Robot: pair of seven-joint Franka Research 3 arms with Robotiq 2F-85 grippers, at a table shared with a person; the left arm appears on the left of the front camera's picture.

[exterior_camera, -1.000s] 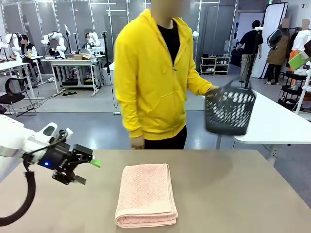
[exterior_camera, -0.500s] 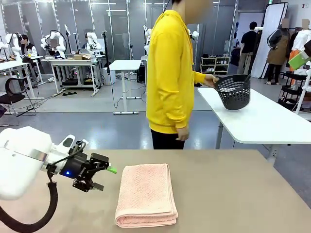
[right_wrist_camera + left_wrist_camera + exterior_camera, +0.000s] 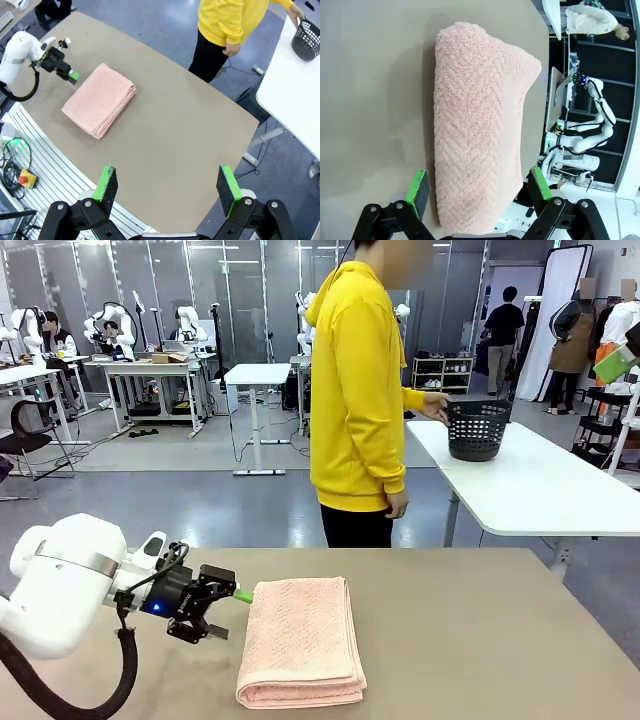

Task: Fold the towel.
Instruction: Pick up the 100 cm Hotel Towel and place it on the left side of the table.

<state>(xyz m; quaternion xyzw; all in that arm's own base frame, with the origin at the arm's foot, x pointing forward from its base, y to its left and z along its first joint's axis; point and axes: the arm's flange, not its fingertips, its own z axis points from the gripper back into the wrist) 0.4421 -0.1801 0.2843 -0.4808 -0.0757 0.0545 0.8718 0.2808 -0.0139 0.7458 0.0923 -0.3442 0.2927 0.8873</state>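
The flat, matte tan table (image 3: 480, 640) carries the light salmon-pink terry towel (image 3: 300, 640), a thick rectangular bundle with herringbone pile, lying left of centre. The left gripper (image 3: 232, 612) sits at the towel's left edge, its 2 green-padded fingers spread wide to either side of the towel's end, seemingly not pinching it. The right gripper (image 3: 167, 187) hangs high above the table, fully spread and empty. On the white far table, a person's hand (image 3: 434, 406) touches the dark perforated plastic basket (image 3: 477, 429).
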